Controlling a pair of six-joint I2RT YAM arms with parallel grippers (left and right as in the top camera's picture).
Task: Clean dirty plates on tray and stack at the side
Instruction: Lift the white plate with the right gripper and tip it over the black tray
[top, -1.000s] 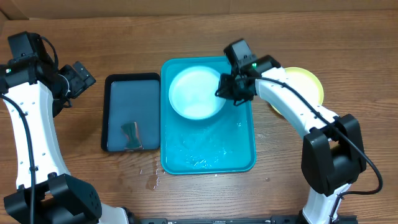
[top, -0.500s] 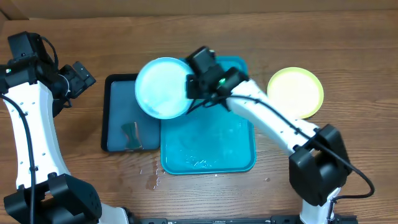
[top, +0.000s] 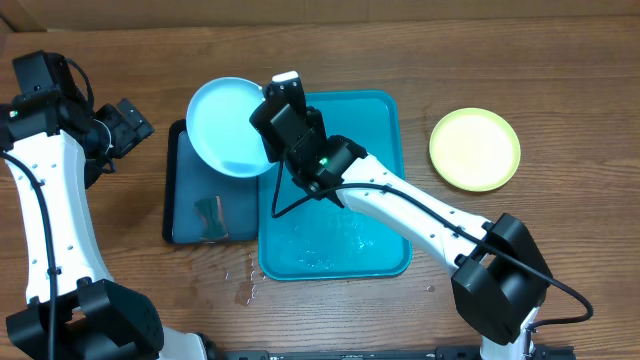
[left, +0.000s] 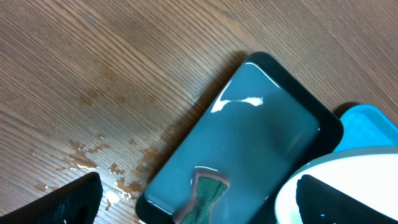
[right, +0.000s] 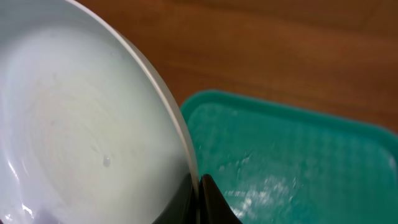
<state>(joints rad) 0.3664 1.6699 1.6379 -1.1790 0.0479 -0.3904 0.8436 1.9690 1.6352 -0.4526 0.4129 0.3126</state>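
My right gripper (top: 268, 135) is shut on the rim of a light blue plate (top: 226, 126), which it holds tilted above the far end of the dark tray. The right wrist view shows the plate's (right: 81, 124) pale inside at left, with the two fingertips (right: 211, 199) pinching its edge. The turquoise tray (top: 360, 220) lies wet, with no plates on it. On the table right of it rests a yellow-green plate (top: 475, 149). My left gripper (top: 133, 125) is open at the far left, away from everything; its view catches the plate's edge (left: 348, 171).
A dark navy tray (top: 195, 165) holding water and a green sponge (top: 211, 217) lies left of the turquoise tray. Water drops (top: 243, 285) wet the wood near the front. In the left wrist view the sponge (left: 205, 190) sits between the open fingers.
The right arm has carried the light blue plate left, off the turquoise tray and over the dark tray's far end. The left arm has not moved.
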